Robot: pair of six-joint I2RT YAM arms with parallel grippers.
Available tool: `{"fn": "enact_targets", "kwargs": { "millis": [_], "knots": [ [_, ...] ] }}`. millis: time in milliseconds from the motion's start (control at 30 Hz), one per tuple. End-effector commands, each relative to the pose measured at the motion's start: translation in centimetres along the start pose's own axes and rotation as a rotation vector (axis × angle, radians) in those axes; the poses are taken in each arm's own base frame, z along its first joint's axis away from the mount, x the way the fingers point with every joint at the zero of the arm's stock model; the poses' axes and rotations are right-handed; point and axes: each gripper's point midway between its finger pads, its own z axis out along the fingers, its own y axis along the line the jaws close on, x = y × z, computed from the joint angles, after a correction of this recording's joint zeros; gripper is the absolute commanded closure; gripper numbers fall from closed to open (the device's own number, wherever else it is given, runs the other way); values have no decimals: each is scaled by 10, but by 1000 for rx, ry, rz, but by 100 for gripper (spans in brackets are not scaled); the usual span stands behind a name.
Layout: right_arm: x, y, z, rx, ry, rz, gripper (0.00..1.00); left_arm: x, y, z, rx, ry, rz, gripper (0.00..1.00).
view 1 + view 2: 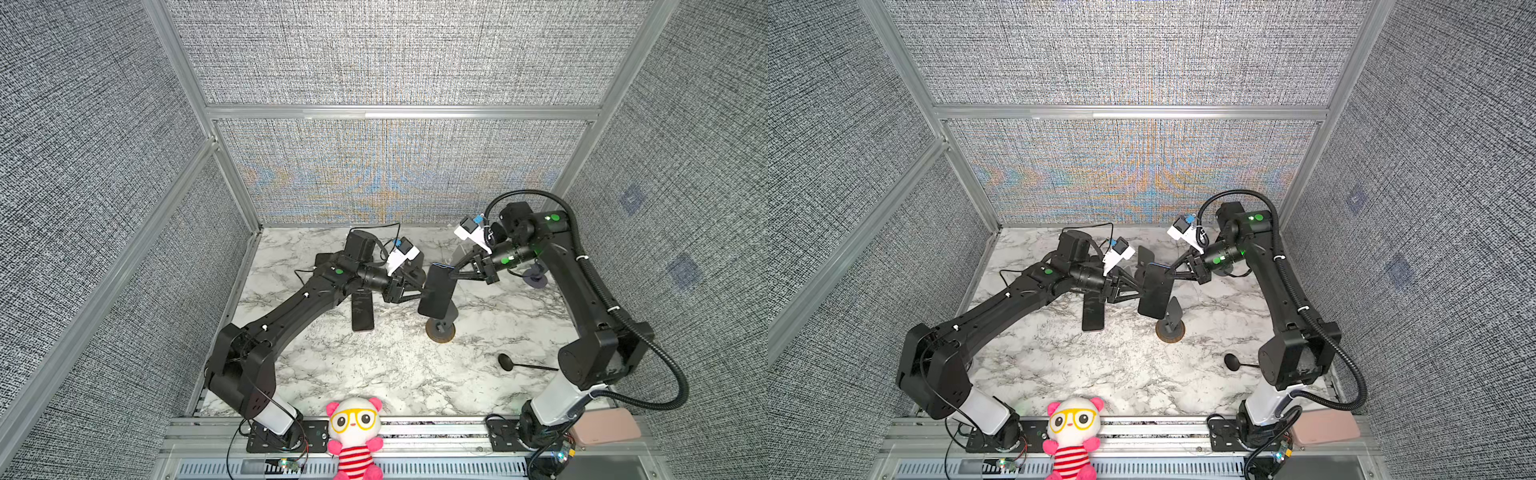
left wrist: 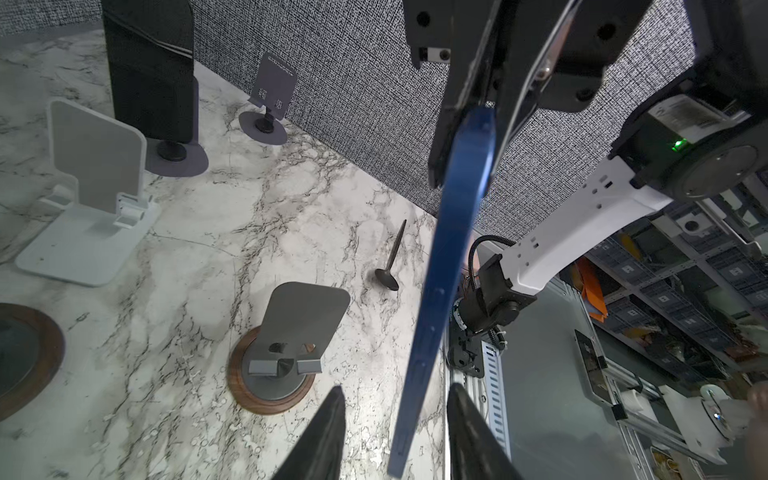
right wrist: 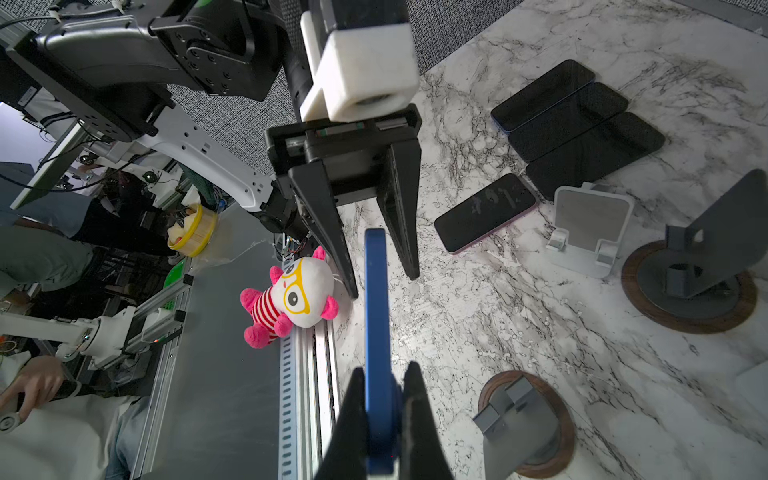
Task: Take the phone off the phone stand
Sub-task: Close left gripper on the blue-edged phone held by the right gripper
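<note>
Though aloft, phone (image 3: 376, 311) lengthwise toward left tool (image 2: 397, 392)

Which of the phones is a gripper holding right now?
The blue-edged phone, clamped edge-on in the right gripper, in the air. The dark-screened phones lying flat on the marble table have no gripper on them.

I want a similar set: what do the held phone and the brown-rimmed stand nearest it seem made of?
Phone: smooth blue edge with a satin sheen, likely painted metal. Stand: matte grey plate and base, metal or plastic, hard to tell; brown rim shows wood grain, real or veneer.
</note>
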Motion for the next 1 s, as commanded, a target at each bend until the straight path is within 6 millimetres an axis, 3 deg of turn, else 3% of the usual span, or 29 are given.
{"fn": "enact_targets", "kwargs": {
  "millis": [0,300,667,833,967],
  "knots": [
    [-6,7,1,-44,-39,-1,100,-3,-6,3,25,-5,18,59],
    [-6,4,4,-49,-47,-2,100,-3,-11,12,45,-7,26,73],
    [-6,-1,7,-49,-50,5,100,-5,-14,15,63,-19,25,98],
    [-5,-6,8,-46,-45,13,100,-4,-12,15,58,-17,23,100],
    [-4,-8,9,-47,-41,27,80,-3,-10,16,49,-13,20,100]
  ]
}}
